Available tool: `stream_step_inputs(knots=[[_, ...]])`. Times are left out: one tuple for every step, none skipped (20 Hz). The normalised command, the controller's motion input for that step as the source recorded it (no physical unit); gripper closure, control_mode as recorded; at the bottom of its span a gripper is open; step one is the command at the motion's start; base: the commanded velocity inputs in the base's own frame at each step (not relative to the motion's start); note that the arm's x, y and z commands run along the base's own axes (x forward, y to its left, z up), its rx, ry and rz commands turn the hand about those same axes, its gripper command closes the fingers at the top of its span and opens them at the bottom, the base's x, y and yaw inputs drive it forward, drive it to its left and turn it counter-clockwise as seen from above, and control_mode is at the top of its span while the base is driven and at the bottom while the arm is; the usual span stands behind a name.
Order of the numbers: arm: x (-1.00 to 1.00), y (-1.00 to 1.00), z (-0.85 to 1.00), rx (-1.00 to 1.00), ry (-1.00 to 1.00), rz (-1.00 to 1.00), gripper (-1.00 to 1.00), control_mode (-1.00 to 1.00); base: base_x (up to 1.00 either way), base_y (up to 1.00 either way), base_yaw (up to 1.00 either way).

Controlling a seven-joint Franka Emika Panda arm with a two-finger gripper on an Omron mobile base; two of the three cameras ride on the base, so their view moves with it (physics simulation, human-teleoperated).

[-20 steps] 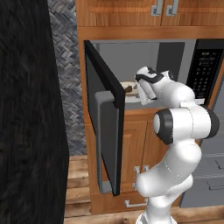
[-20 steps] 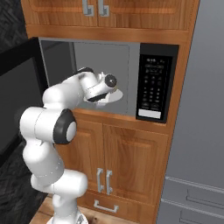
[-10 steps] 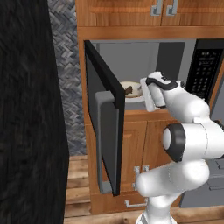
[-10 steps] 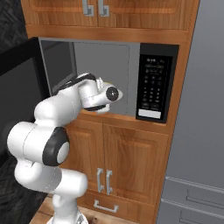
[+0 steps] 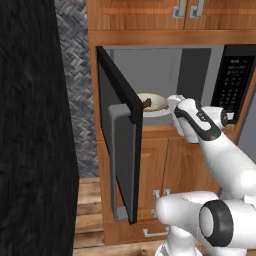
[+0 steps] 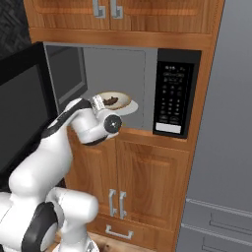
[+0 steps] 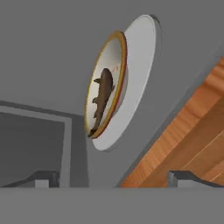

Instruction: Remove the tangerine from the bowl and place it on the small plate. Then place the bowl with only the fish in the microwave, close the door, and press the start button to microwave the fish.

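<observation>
The microwave (image 6: 147, 59) stands with its door (image 5: 120, 150) swung wide to the left. Inside, the cream-tan bowl (image 5: 154, 101) (image 6: 115, 100) (image 7: 97, 105) rests on the pale turntable disc (image 7: 136, 74), and the dark-brown fish (image 7: 103, 94) (image 6: 112, 101) lies in it. My gripper (image 7: 116, 178) is open, its fingertips (image 7: 43, 177) far apart with nothing between them. It hangs just outside the cavity's front edge, a short way from the bowl. The white hand (image 5: 181, 114) sits just right of the bowl. The tangerine and the small plate are out of view.
The black keypad panel (image 6: 172, 98) (image 5: 232, 80) fills the microwave's right side. Wooden cabinet doors (image 6: 147, 182) are below and above. The open door's grey bar handle (image 5: 122, 165) juts toward me at the left. A grey appliance front (image 6: 226, 147) stands at the right.
The jaws opened wide and let go of the bowl, which stays on the turntable. The hand has drawn back from the bowl toward the cavity's front.
</observation>
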Motion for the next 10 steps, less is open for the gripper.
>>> stream_step_inputs(knots=[[-1.00,0.00,0.61,-0.37,-0.19,0.05,-1.00,-1.00,0.00,0.00,0.00],[-1.00,0.00,0.61,-0.38,-0.20,0.05,-1.00,-1.00,0.00,0.00,0.00],[-1.00,0.00,0.55,-0.40,-0.18,0.03,-1.00,-1.00,0.00,0.00,0.00],[-1.00,0.00,0.56,-0.42,-0.13,0.05,-1.00,-1.00,0.00,0.00,0.00],[-1.00,0.00,0.53,-0.49,-0.09,0.09,-1.00,-1.00,0.00,0.00,0.00],[-1.00,0.00,0.44,-0.47,-0.11,0.09,-1.00,-1.00,0.00,0.00,0.00],[-1.00,0.00,0.32,-0.44,-0.12,0.07,-1.00,-1.00,0.00,0.00,0.00],[-1.00,0.00,0.13,-0.41,-0.12,0.06,-1.00,-1.00,0.00,0.00,0.00],[-1.00,0.00,-0.05,-0.35,-0.19,0.09,-1.00,-1.00,0.00,0.00,0.00],[-1.00,0.00,-0.14,-0.28,-0.34,0.13,-1.00,-1.00,0.00,0.00,0.00]])
